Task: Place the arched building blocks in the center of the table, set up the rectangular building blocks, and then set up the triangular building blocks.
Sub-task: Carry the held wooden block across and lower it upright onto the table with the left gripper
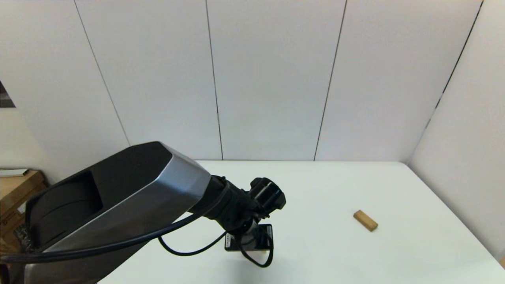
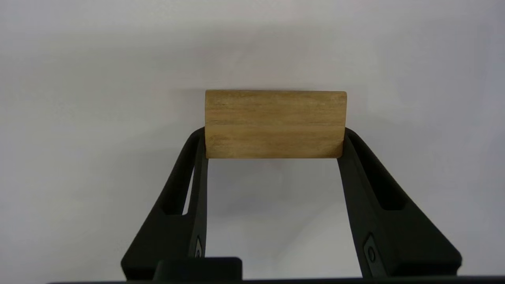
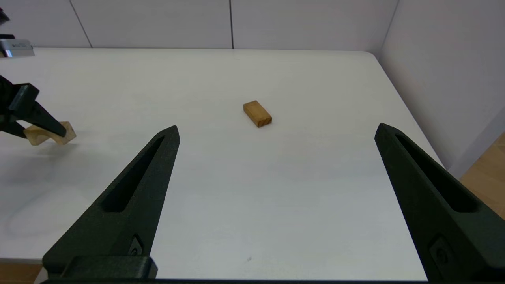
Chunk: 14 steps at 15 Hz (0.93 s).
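My left gripper (image 2: 275,139) is shut on the arched building block (image 2: 275,124), a chunky light-wood piece held by its two ends between the fingers. The right wrist view shows that block (image 3: 59,136) low over the white table (image 1: 335,185), left of the middle, with the left gripper (image 3: 35,122) around it. In the head view the left wrist (image 1: 244,221) covers the block. The rectangular building block (image 1: 365,220), a plain wooden bar, lies flat on the right side of the table (image 3: 257,113). My right gripper (image 3: 277,127) hangs open at the table's near edge, empty. The triangular building block is out of view.
White wall panels (image 1: 276,79) close off the table's far and right sides. Brown cardboard boxes stand beyond the table's left edge. The left arm's cable (image 1: 189,252) loops down near the tabletop.
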### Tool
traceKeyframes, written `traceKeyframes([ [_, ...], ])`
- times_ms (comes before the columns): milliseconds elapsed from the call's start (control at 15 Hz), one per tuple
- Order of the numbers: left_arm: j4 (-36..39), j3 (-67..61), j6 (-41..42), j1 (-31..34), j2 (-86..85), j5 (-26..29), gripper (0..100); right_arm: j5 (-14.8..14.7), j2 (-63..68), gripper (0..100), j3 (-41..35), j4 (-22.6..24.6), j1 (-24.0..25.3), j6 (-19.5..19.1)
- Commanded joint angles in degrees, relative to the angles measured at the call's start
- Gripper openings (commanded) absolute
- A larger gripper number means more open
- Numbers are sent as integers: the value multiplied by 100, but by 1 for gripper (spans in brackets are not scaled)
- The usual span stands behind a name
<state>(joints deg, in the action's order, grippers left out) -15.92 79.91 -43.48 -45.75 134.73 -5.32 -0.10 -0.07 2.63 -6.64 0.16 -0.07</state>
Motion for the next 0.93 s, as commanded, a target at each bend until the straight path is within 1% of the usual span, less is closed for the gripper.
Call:
traceKeyframes([
  [67,1,157,-20,189,247,-224,0,1,7,100,0,-4,2,-1],
  [267,10,200,-11,189,273,-260,0,1,7,100,0,-4,2,-1],
  [600,239,271,-2,181,431,-576,0,1,7,100,0,-4,2,-1],
  [933,239,262,-2,181,431,-576,0,1,7,100,0,-4,2,-1],
])
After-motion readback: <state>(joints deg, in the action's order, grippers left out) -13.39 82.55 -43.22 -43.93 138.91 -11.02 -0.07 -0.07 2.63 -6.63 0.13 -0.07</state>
